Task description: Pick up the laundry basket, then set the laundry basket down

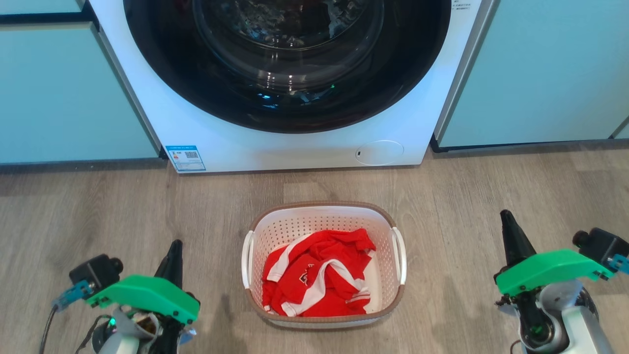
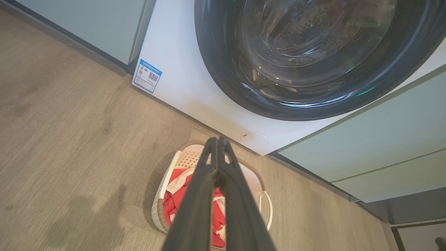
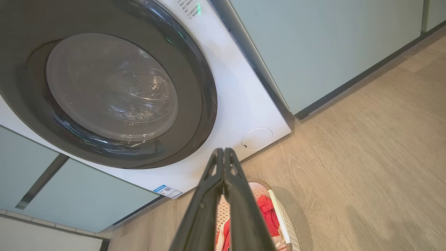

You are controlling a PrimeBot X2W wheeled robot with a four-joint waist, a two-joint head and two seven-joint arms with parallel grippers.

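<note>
The laundry basket (image 1: pixel 314 223) sits on the wooden floor (image 1: pixel 98 211), near the floor's far edge below the washing machine (image 1: pixel 275 147), with a red and white garment (image 1: pixel 314 278) inside. The left gripper (image 1: pixel 173 258) and right gripper (image 1: pixel 510 236) hover well apart from it on either side, their fingers pressed together and holding nothing.
</note>
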